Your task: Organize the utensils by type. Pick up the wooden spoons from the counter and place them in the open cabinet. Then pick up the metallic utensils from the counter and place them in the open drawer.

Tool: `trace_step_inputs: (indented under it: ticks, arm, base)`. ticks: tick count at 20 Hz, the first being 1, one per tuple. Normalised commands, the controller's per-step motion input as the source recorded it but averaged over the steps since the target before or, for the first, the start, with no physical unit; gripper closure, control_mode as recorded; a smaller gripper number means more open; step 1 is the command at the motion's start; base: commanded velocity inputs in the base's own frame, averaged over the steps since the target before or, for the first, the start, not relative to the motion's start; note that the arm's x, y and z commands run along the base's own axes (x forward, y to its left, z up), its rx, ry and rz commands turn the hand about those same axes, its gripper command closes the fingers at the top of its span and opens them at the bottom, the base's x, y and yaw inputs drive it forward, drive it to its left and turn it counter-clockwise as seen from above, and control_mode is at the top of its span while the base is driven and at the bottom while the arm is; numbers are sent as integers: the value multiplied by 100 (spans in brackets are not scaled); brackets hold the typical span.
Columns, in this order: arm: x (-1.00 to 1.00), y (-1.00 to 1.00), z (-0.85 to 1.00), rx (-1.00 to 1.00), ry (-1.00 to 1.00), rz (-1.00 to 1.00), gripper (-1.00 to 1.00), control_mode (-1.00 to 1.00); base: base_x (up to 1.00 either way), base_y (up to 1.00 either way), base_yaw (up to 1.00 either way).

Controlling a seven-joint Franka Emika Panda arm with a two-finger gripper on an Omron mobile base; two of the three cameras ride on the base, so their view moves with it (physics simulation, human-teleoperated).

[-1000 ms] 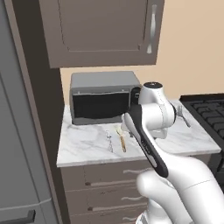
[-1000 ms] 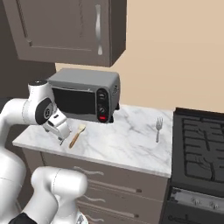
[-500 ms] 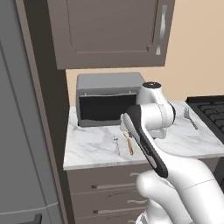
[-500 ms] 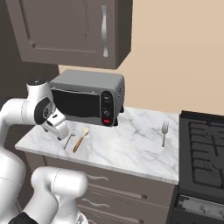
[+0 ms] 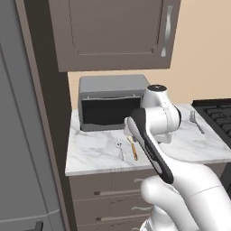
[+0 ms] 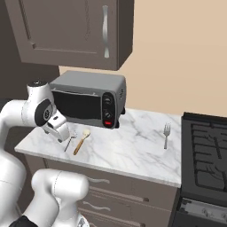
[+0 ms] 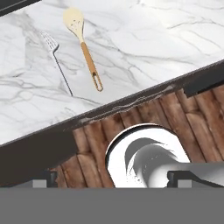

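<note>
A wooden spoon (image 7: 85,47) with a pale bowl lies on the white marble counter (image 7: 144,39), and a thin metal fork (image 7: 57,58) lies close beside it. Both also show in front of the toaster oven, the spoon (image 5: 133,149) (image 6: 80,141) to the right of this fork (image 5: 120,150) (image 6: 68,143). A second fork (image 6: 166,134) (image 5: 196,122) lies near the counter's right end. My gripper (image 6: 62,133) (image 7: 112,178) hangs open and empty over the counter's front edge, short of the spoon. The open cabinet and the open drawer are out of view.
A grey toaster oven (image 6: 88,99) stands at the back of the counter under a shut wall cabinet (image 6: 66,31). A black stove (image 6: 206,155) borders the counter on the right, and a tall grey unit (image 5: 22,135) on the left. Shut drawer fronts (image 5: 108,191) sit below.
Both base views shifted a little early in the second, so the camera moved. The arm's pose and the open gripper look the same. Spoon and forks stay put.
</note>
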Motion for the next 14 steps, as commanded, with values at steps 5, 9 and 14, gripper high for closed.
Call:
trace_step_inputs:
  ticks: [5, 9, 14]
  arm:
    - [39, -16, -7, 0, 0, 0, -100, -100]
    - [40, -20, -17, -1, -1, 10, -100, -100]
    - [46, -23, -35, -7, 0, 11, -100, -100]
  base:
    - [0, 0, 0]
    - [0, 0, 0]
    - [0, 0, 0]
